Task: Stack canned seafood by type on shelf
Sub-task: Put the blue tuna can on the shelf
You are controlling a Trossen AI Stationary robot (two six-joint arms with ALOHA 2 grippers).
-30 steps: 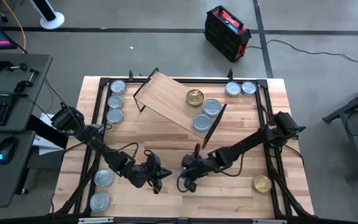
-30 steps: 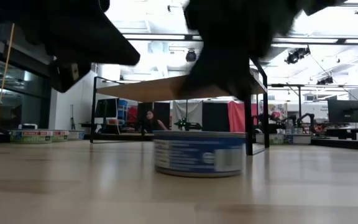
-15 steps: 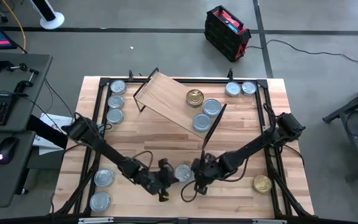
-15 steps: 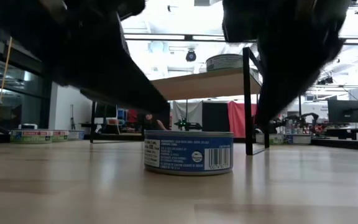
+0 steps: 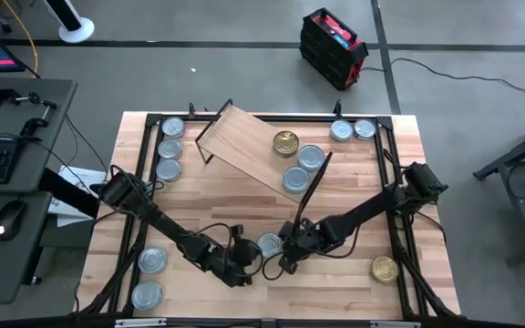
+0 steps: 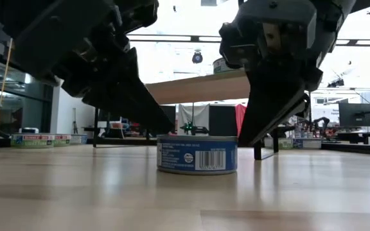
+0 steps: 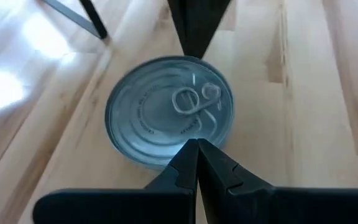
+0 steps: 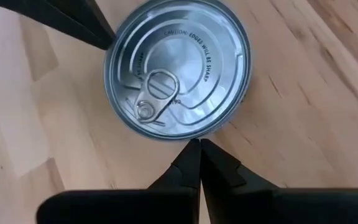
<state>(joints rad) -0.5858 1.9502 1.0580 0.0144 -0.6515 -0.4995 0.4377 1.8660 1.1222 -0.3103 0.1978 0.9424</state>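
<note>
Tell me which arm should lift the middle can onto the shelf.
Right, probably. Both shut grippers, left and right, flank the can, but the right arm lies on the side of the shelf where cans already sit.

One tin [image 5: 269,245] stands on the table [image 5: 244,196] near its front edge, between the left gripper [image 5: 244,261] on its left and the right gripper [image 5: 285,258] on its right; behind it the shelf [image 5: 244,146] bears three cans [image 5: 299,162] at its right end
</note>
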